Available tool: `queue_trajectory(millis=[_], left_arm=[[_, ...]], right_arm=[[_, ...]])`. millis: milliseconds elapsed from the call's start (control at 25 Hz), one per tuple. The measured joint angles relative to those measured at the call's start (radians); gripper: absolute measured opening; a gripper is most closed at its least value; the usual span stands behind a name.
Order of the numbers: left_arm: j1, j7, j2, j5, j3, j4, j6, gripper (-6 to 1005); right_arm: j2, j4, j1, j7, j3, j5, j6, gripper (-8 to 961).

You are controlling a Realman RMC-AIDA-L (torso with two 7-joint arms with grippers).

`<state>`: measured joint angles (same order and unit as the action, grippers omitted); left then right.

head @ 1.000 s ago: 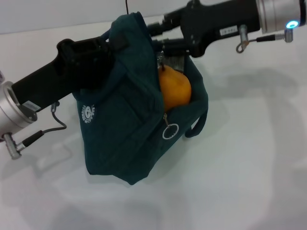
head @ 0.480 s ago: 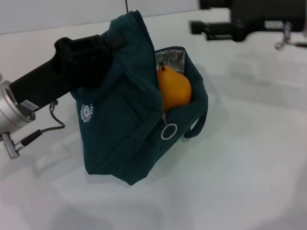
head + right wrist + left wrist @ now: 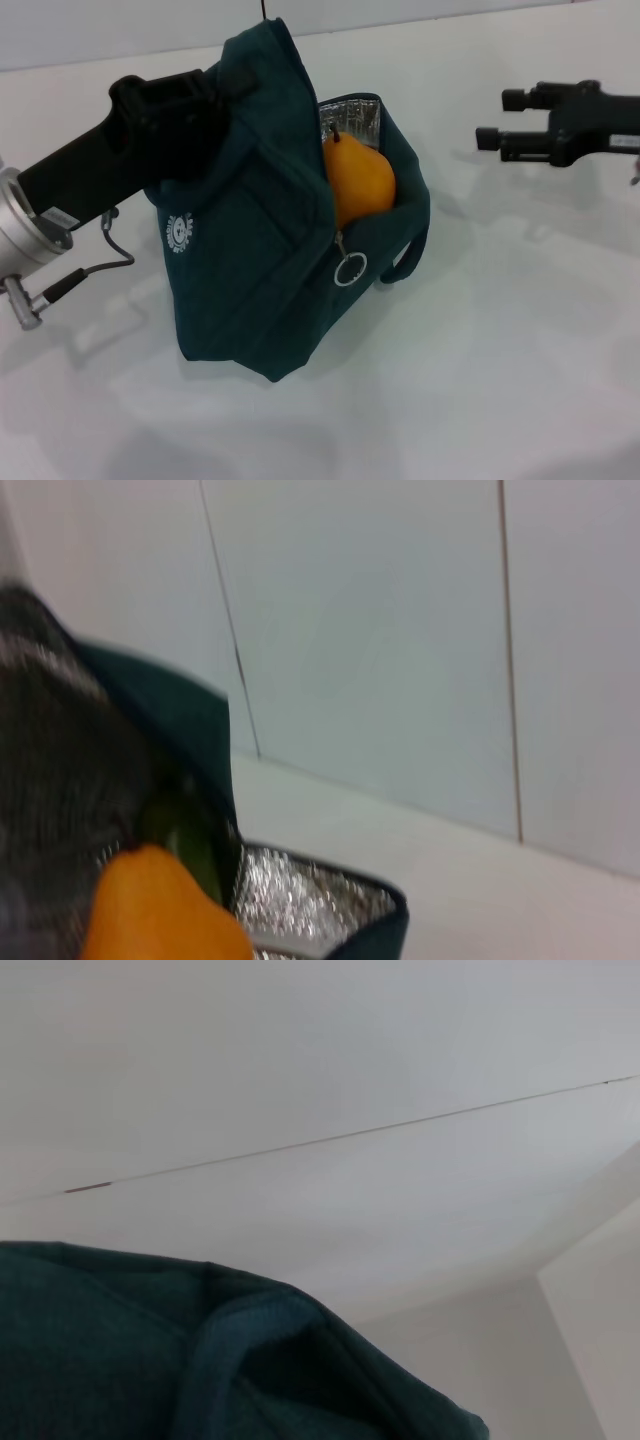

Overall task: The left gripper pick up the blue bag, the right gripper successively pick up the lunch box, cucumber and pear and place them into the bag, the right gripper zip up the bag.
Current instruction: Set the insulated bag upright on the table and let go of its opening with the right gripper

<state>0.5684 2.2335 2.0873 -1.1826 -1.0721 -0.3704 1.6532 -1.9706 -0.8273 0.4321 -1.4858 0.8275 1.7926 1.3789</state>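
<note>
On the left: left tool [image 3: 205,95] clamped on the blue bag [image 3: 260,260], held up off the worktop [image 3: 500,360].
Right tool [image 3: 490,120]: far right, empty, jaws apart.
Pear [image 3: 358,180]: bulging from the mouth.
Risk: zipper ring [image 3: 351,269] — the zip may snag on the pear.

One blue bag [image 3: 260,250] shows, with one white round logo [image 3: 179,232] on its side, one metal ring pull [image 3: 351,269] hanging at the zip, and one loop handle [image 3: 408,262] visible in the head view. One pear [image 3: 358,180] sits in the opening, and one cucumber [image 3: 192,845] shows as a dark green strip beside it in the right wrist view. Two grippers are in sight: the left gripper [image 3: 225,95] and the right gripper [image 3: 500,120]. One thin black cable [image 3: 108,262] trails under the left arm. One white table [image 3: 480,380] carries it all
</note>
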Motion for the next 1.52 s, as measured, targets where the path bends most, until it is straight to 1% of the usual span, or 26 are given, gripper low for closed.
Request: queue_trajectory(millis=[120,240,640,800,960,1040,1160,1240,1480,1520], left_arm=[[-0.001,0.0,0.0,0.001,0.0,0.0,0.0,55],[-0.003,0.0,0.0,0.004,0.0,0.001,-0.001,55],[-0.005,0.0,0.002,0.01,0.0,0.001,-0.001,56],[-0.002,0.0,0.003,0.01,-0.004,0.005,-0.001,56],[0.0,0.0,0.004,0.01,-0.006,0.015,-0.001,56],[-0.003,0.0,0.004,0.01,-0.006,0.016,0.0,56],[-0.006,0.0,0.003,0.01,-0.008,0.016,0.005,56],[-0.006,0.0,0.003,0.01,-0.009,0.016,0.008,56],[-0.006,0.0,0.002,0.007,-0.009,0.02,0.022,56],[-0.006,0.0,0.002,0.007,-0.009,0.023,0.027,56]], right_arm=[[-0.018,0.053,0.035,0.045,0.003,0.037,-0.048,704],[-0.032,0.113,0.075,0.085,0.009,0.054,-0.094,699],[-0.041,0.227,0.183,0.122,0.072,0.071,-0.222,683],[-0.054,0.255,0.215,0.123,0.144,0.054,-0.331,676],[-0.056,0.286,0.233,0.125,0.264,-0.024,-0.402,669],[-0.056,0.287,0.234,0.134,0.304,-0.071,-0.42,666],[-0.058,0.288,0.23,0.161,0.345,-0.153,-0.433,523],[-0.058,0.288,0.228,0.176,0.351,-0.185,-0.435,427],[-0.058,0.288,0.223,0.213,0.352,-0.226,-0.455,298],[-0.057,0.285,0.222,0.218,0.352,-0.232,-0.458,191]])
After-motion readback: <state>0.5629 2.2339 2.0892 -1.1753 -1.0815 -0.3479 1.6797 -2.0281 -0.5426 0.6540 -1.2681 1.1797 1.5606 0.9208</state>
